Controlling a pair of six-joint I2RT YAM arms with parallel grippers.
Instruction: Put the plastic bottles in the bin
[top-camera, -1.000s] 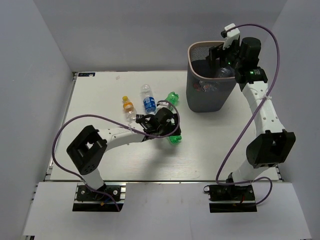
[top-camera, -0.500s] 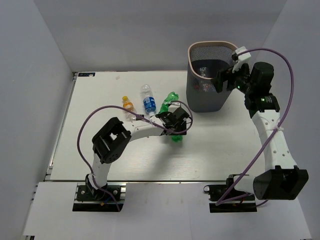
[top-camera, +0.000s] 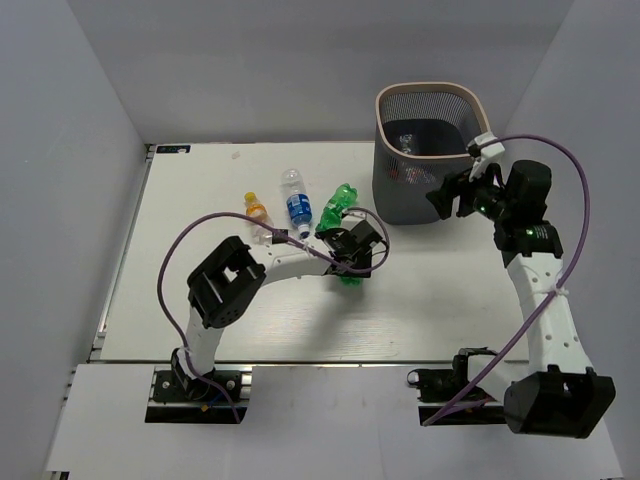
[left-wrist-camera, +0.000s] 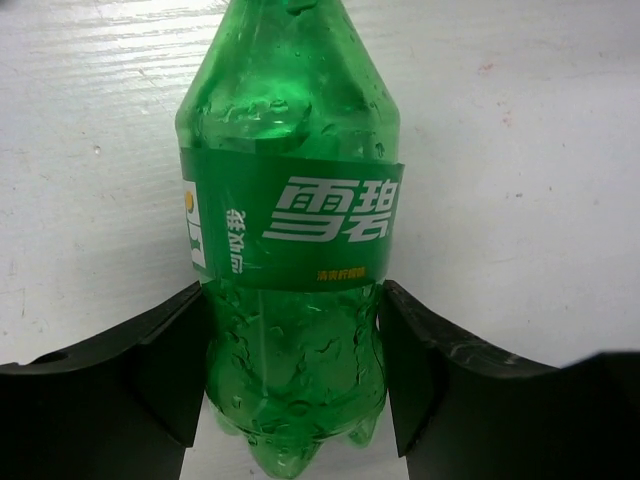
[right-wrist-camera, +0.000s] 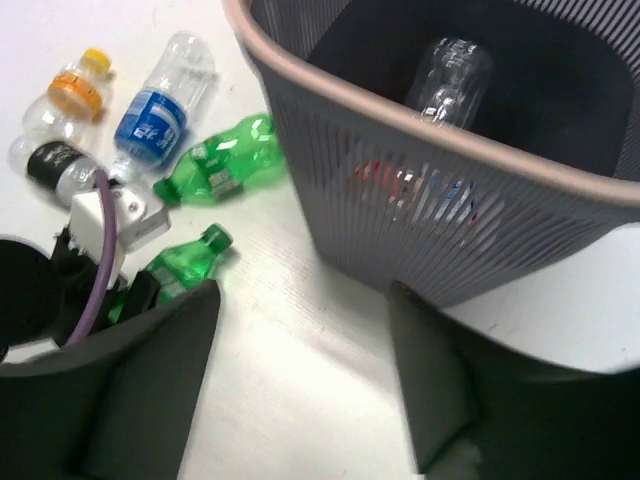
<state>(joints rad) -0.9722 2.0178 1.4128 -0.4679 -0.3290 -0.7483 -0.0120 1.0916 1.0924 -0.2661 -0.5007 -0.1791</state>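
White tabletop (top-camera: 200, 200), walled in by plain grey panels (top-camera: 90, 90), carried everything. At its far right stood the mesh bin (top-camera: 405, 195), upright and beige-rimmed. One clear bottle (right-wrist-camera: 445, 85) lay inside against its dark inner wall, and red and blue labels showed dimly through the mesh lower down. The right gripper (top-camera: 448, 200) hung close to the bin's near right side, outside the rim. Its fingers (right-wrist-camera: 150, 390) were spread wide with nothing between them.

Left of the bin, near the table's middle, the left gripper (top-camera: 352, 262) was down at a green Sprite bottle (left-wrist-camera: 290, 220). That bottle lay on the table with its base toward the wrist camera. The gripper's two black fingers (left-wrist-camera: 150, 370) sat against either side of the bottle's lower body, below the label, touching it on both sides.

Just beyond it lay the other green bottle (top-camera: 338, 203), near the bin's left wall but apart from it. Further left were a clear blue-labelled bottle (top-camera: 297, 203), an orange bottle (top-camera: 256, 210) with a yellow cap, and a clear black-labelled bottle (right-wrist-camera: 50, 165). These three lay close together, well apart from the bin.
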